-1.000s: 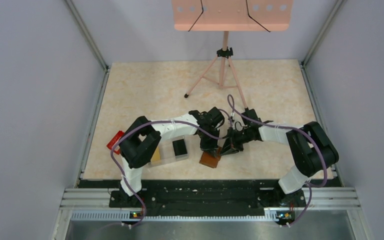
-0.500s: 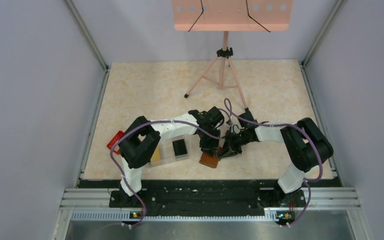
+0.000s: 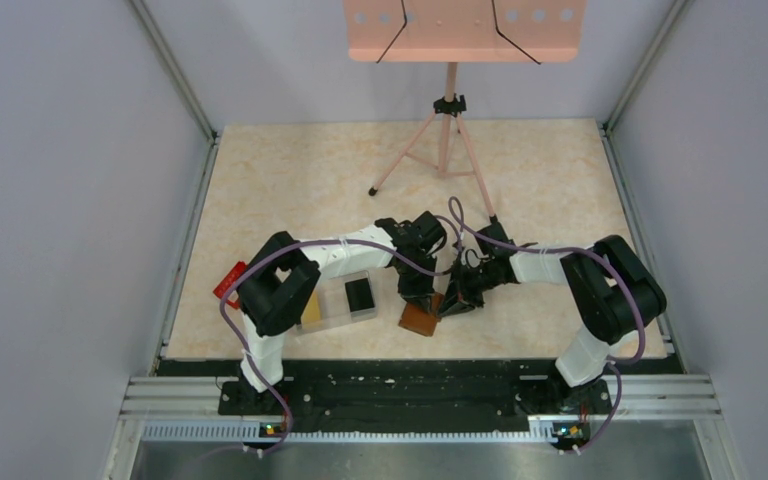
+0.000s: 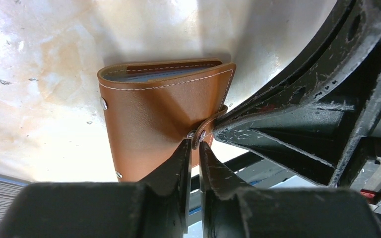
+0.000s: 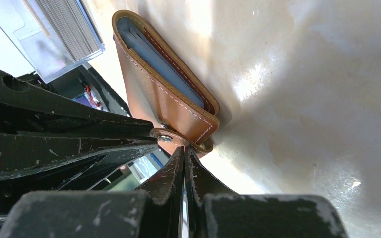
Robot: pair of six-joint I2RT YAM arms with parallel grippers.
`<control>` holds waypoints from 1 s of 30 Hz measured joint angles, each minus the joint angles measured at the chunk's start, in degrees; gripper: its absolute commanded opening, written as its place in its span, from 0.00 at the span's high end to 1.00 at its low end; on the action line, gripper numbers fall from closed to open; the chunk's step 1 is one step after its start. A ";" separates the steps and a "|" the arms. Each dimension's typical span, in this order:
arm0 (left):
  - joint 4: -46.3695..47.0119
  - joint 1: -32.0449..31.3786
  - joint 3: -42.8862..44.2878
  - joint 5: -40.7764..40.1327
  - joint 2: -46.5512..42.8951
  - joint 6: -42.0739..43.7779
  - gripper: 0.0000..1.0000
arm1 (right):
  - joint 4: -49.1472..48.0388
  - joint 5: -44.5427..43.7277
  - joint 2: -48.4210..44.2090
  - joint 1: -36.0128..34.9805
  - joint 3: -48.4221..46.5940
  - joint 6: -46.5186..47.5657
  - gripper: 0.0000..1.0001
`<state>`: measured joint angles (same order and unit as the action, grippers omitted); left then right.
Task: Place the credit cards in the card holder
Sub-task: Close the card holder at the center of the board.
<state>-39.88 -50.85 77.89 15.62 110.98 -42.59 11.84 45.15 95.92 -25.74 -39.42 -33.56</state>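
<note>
The brown leather card holder (image 3: 420, 320) lies folded near the table's front edge, and its pale blue inside shows at its edge in the left wrist view (image 4: 154, 104). My left gripper (image 4: 197, 141) is shut on its snap tab, pinching it at the fingertips. My right gripper (image 5: 184, 151) is shut, with its tips touching the snap tab (image 5: 178, 140) from below and nothing visible between the fingers. In the top view both grippers, left (image 3: 418, 295) and right (image 3: 452, 303), meet just above the holder. A black credit card (image 3: 359, 293) and a yellow one (image 3: 312, 312) lie in the clear tray.
The clear plastic tray (image 3: 338, 322) sits just left of the card holder, and a stack of cards in it shows in the right wrist view (image 5: 64, 29). A red object (image 3: 228, 281) lies at the left table edge. A pink tripod stand (image 3: 447, 140) stands at the back.
My right arm has pulled in to the left, with its fingertips staying about in place at the card holder's tab. The left gripper and the card holder have stayed in place.
</note>
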 measured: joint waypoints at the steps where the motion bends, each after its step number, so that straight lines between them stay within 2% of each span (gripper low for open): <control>1: 0.00 0.00 0.02 0.02 0.00 0.04 0.81 | 0.00 0.00 0.00 0.00 0.00 -0.07 1.00; 5: 0.24 0.02 0.00 0.48 0.02 0.09 0.84 | 0.02 0.00 0.00 0.00 -0.02 -0.11 1.00; 9: 0.79 0.09 0.00 1.46 0.04 0.07 1.00 | 0.04 0.00 0.00 0.00 -0.02 -0.11 1.00; 19: 0.68 0.09 0.00 1.18 0.04 0.59 1.00 | 0.59 -0.28 -0.55 -0.02 -0.13 -0.20 1.00; 30: -1.20 0.09 0.02 -1.79 -0.20 1.20 1.00 | 0.72 -0.55 -5.66 -0.02 -3.39 -1.03 1.00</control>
<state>-41.08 -50.76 77.91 13.82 110.78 -41.39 12.56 44.60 90.26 -25.76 -42.81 -34.59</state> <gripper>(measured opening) 0.009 0.003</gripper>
